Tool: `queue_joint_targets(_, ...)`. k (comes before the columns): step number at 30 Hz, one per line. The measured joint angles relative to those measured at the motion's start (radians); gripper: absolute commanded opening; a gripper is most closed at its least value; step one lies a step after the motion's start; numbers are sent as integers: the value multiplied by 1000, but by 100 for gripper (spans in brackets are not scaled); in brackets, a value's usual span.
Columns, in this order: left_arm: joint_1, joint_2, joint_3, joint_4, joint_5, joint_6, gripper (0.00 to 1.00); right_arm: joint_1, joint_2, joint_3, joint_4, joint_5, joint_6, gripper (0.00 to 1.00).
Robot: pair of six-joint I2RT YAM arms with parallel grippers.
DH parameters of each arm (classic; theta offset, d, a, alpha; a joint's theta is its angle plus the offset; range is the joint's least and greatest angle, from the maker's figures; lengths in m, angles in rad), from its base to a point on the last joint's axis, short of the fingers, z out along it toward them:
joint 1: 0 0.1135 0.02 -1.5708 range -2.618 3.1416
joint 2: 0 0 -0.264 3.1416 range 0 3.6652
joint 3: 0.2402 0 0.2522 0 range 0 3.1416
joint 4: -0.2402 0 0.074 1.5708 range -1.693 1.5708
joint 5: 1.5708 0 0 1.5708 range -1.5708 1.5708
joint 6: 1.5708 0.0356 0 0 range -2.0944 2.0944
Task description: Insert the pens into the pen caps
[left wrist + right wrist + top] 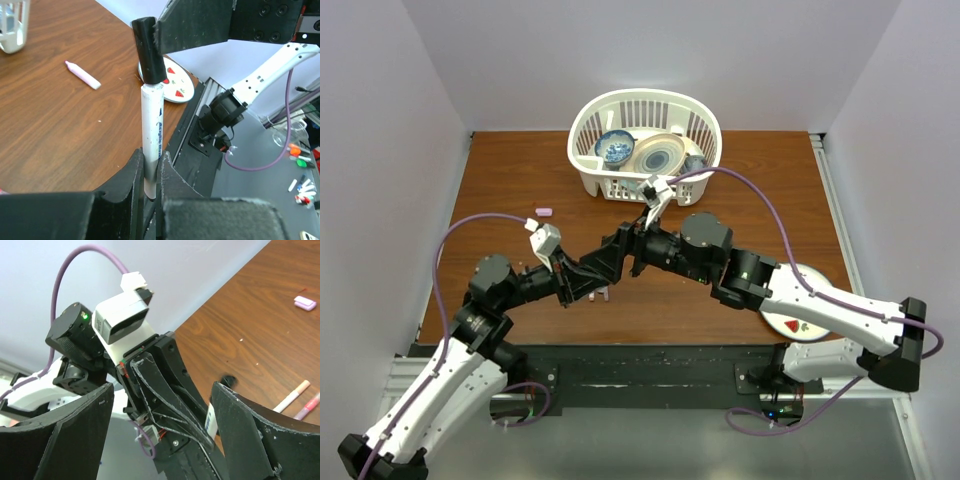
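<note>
My left gripper [150, 156] is shut on a white pen [152, 125] and holds it upright above the table. A black cap [149, 50] sits on the pen's top end. My right gripper [162, 387] is wide open, its fingers [250, 440] on either side of the left gripper and pen [213, 421]. One right finger [195, 22] stands just beside the cap. In the top view both grippers [620, 250] [638, 250] meet at mid-table. A lilac-pink highlighter [82, 75] lies on the table. A white pen with a red end [292, 397] and a pink pen [310, 406] lie side by side.
A small lilac cap [544, 212] lies on the left of the table, also in the right wrist view [305, 302]. A white basket [585, 135] with bowls stands at the back. A white plate [810, 275] with watermelon print sits at the right near edge.
</note>
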Motion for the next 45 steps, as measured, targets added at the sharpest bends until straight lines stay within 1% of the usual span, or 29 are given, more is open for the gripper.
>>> queue_joint_targets(3, -1, -2, 0, -4, 14, 2, 0, 0, 24, 15, -5, -21, -6, 74)
queue_joint_targets(7, -1, -11, 0, -11, 17, 7, 0, 1, 54, 32, -7, -23, -6, 69)
queue_joint_targets(12, -1, -13, 0, -13, 18, 7, 0, 1, 54, 32, -11, -17, -6, 68)
queue_joint_targets(20, -1, -16, 0, -11, 26, 8, 0, 0, 50, 64, -30, -14, -12, 70)
queue_joint_targets(25, -1, -17, 0, -11, 26, 8, 0, 0, 41, 102, -79, 54, -36, 69)
queue_joint_targets(32, -1, -27, 0, -11, 26, 8, 0, -1, 32, 115, -164, 164, -74, 61)
queue_joint_targets(45, -1, -28, 0, -1, 37, 8, 0, -2, 66, 115, -167, 170, -83, 48)
